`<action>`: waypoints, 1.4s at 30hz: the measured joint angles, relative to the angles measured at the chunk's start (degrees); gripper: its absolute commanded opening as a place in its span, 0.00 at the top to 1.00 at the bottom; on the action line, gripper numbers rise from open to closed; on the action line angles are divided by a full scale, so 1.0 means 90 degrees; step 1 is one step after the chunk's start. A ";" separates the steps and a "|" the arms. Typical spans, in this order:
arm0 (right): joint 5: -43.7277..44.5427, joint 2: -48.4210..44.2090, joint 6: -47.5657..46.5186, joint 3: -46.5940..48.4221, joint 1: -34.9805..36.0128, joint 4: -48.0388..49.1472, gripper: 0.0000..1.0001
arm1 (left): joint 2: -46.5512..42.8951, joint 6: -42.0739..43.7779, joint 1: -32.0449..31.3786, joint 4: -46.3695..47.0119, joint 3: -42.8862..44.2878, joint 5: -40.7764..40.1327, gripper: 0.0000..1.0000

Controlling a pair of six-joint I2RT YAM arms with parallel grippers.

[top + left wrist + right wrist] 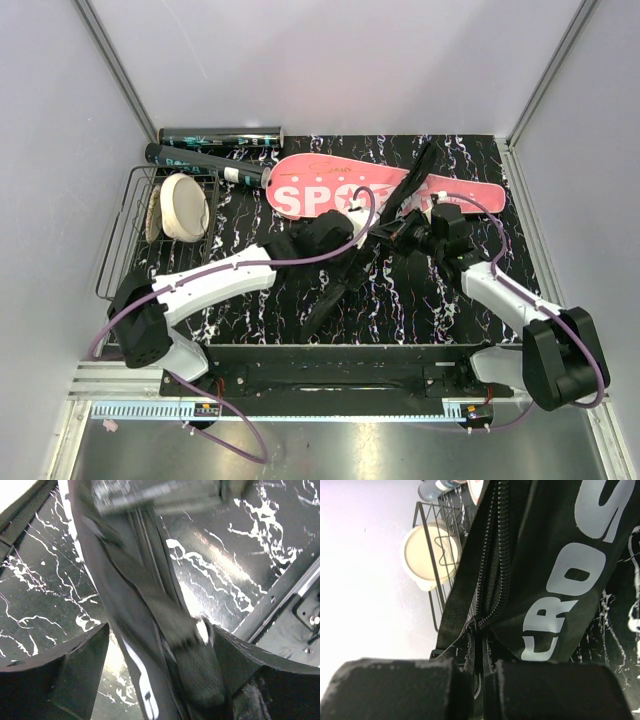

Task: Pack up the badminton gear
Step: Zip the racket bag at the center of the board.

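Two arms reach toward the middle of the marbled black tabletop (430,300) and meet at a long black bag (335,285). The bag lies slantwise from the back right toward the near edge, crossing over the pink "SPORT" racket case (320,190). The right gripper (481,680) has its jaws pressed together, pinching the bag's fabric edge right by the zipper, next to big pale letters that begin "CRO". The left gripper (160,630) has its jaws spread wide, one on either side of a strap on the bag, gripping nothing. Behind the case a dark tube (220,135) lies along the back wall. At the left, a black wire basket (120,240) holds a cream round disc (185,205).
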 measured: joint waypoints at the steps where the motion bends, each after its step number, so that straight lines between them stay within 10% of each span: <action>1: 0.0051 -0.0053 0.0044 -0.0017 0.0036 -0.0017 1.00 | 0.0095 -0.0041 0.0041 -0.0044 0.0121 0.0046 0.11; 9: 0.0075 -0.0396 0.0308 -0.0087 0.0423 -0.0253 0.96 | 0.0141 -0.0328 0.0369 0.0070 0.0270 0.0294 0.22; 13: 0.0109 -0.0474 0.0478 -0.0087 0.0481 -0.0359 0.90 | 0.0481 -0.0279 0.0391 -0.0151 0.0792 0.0187 0.58; 18: 0.0250 -0.0719 0.0440 0.0000 0.0493 -0.0787 0.26 | 0.0556 -0.0238 0.0338 0.0007 0.0731 -0.0168 1.00; 26: -0.0442 -0.0673 -0.0872 0.1122 -0.0233 -0.1894 0.11 | -0.0333 0.0219 0.0221 0.0952 -0.0471 -0.1443 1.00; 31: -0.0816 -0.0687 -0.1615 0.1770 -0.0270 -0.2480 0.49 | -0.0979 0.0571 -0.0172 0.1622 -0.1326 -0.2113 1.00; 34: -0.1081 -0.0386 -0.2261 0.2329 -0.0233 -0.2900 0.53 | -0.1214 0.0709 -0.0296 0.1829 -0.1632 -0.2317 1.00; 42: -0.0848 -0.0058 -0.4325 0.3067 -0.0095 -0.4104 0.26 | -0.1715 0.1222 -0.0508 0.2166 -0.2254 -0.2387 1.00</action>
